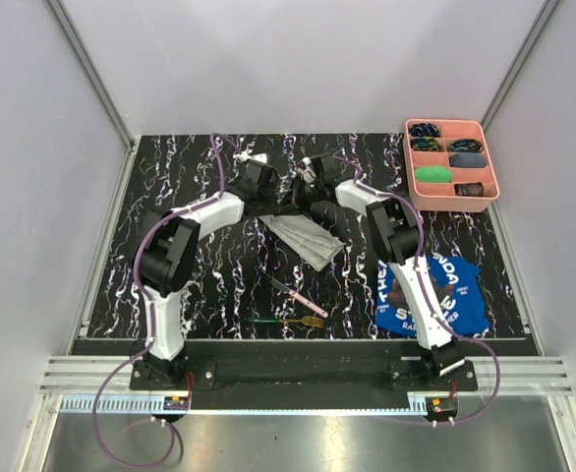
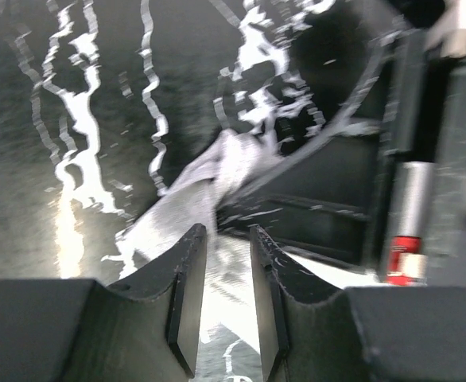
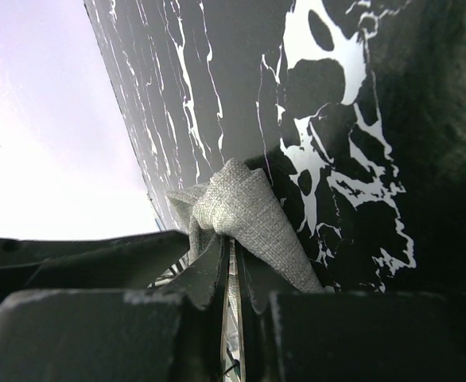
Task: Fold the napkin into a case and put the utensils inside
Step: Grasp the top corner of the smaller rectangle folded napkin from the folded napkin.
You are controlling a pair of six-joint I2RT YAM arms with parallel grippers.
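Note:
The light grey napkin lies partly folded on the marbled table, its far corner lifted between the two arms. My right gripper is shut on a bunched fold of the napkin. In the top view it sits at the cloth's far edge. My left gripper hovers just beside it, jaws a finger's width apart over the napkin, gripping nothing. The pink-handled knife and the green-handled fork lie near the front edge, apart from the cloth.
A blue printed cloth lies at the front right under the right arm. A pink compartment tray with several small items stands at the back right. Grey walls close in the table on three sides.

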